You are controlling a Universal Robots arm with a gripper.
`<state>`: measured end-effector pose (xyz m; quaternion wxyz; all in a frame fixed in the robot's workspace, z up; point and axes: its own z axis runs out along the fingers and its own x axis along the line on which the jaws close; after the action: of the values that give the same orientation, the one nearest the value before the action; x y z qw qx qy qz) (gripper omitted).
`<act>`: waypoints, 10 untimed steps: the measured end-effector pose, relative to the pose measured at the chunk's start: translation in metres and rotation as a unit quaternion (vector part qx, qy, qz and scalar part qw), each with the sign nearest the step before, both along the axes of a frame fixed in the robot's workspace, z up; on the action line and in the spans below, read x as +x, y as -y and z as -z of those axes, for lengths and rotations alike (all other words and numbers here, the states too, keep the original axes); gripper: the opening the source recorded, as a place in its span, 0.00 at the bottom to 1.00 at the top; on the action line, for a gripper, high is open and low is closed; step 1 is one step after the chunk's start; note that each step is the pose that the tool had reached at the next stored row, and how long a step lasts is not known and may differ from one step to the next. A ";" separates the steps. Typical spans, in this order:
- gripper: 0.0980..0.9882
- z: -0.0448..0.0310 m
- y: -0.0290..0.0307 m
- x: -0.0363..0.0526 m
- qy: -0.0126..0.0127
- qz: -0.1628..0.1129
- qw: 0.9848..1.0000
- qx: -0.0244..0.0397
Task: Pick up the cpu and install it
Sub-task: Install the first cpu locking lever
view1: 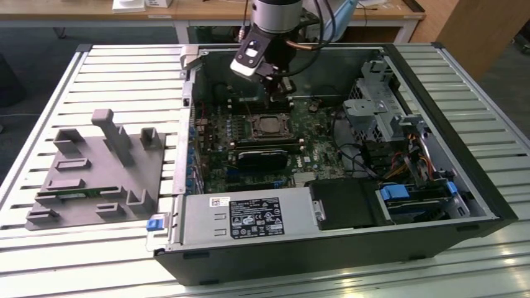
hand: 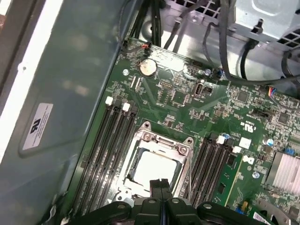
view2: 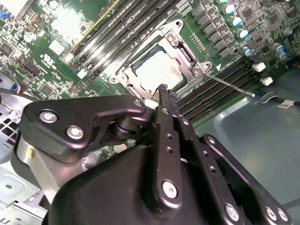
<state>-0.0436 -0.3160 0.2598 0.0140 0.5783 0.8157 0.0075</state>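
Observation:
The cpu [view1: 267,126], a small square chip with a silvery top, lies flat inside the metal socket frame on the green motherboard [view1: 319,155] of the open computer case. Both wrist views show it as a pale square, cpu [view2: 157,72] and cpu [hand: 152,168]. My gripper [view1: 282,93] hangs just above the socket, toward the case's far wall. Its two black fingers are pressed together with nothing between them, the tips standing over the chip's edge: gripper [view2: 164,91], gripper [hand: 161,183]. A thin socket lever [view2: 229,85] sticks out sideways from the frame.
Black memory slots [hand: 101,150] flank the socket. A black block [view1: 260,158] lies on the board nearer the power supply [view1: 248,217]. A drive cage [view1: 373,105] and cables [view1: 364,164] fill the exterior view's right. A grey fixture tray [view1: 91,174] sits outside the case.

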 end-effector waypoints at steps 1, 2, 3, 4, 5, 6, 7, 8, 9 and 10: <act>0.01 0.0000 0.0000 0.0000 0.000 -0.003 1.000 0.000; 0.01 0.0000 0.0000 0.0000 0.000 -0.006 1.000 0.000; 0.01 0.0000 0.0000 0.0000 0.000 -0.009 1.000 0.000; 0.01 0.0000 0.0000 0.0000 0.000 -0.013 1.000 0.000; 0.01 0.0000 0.0000 0.0000 0.000 -0.017 1.000 0.000; 0.01 0.0000 0.0000 0.0000 0.000 -0.020 1.000 0.000; 0.01 0.0000 0.0000 0.0000 0.000 -0.024 1.000 0.000; 0.01 0.0000 0.0000 0.0000 0.000 -0.026 1.000 0.000; 0.01 0.0000 0.0000 0.0000 0.000 -0.029 1.000 0.000; 0.01 0.0000 0.0000 0.0000 0.000 -0.031 1.000 0.000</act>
<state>-0.0436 -0.3160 0.2598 0.0138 0.5530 0.8331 0.0079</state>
